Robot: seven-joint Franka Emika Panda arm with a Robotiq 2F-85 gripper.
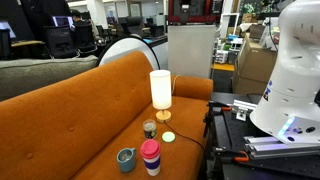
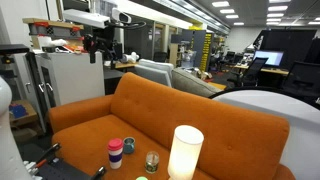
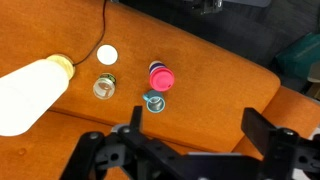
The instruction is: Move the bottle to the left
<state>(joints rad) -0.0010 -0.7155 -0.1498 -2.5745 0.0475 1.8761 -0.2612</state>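
So the little clear bottle (image 3: pixel 104 87) is sitting upright on the orange couch (image 3: pixel 215 75) seat, just beside the base of the lamp (image 3: pixel 30 95), with the pink tumbler (image 3: pixel 160 76) and the mug (image 3: pixel 154 102) near it on its other side. In the wrist view the gripper (image 3: pixel 192 132) hangs well above all of it with its jaws spread wide and nothing between them. My guess is it's parked high and open to line up a clean drop onto the bottle without clipping the lamp or tumbler.

Lamp (image 3: pixel 30 95) cropped at left edge, jaws blurred
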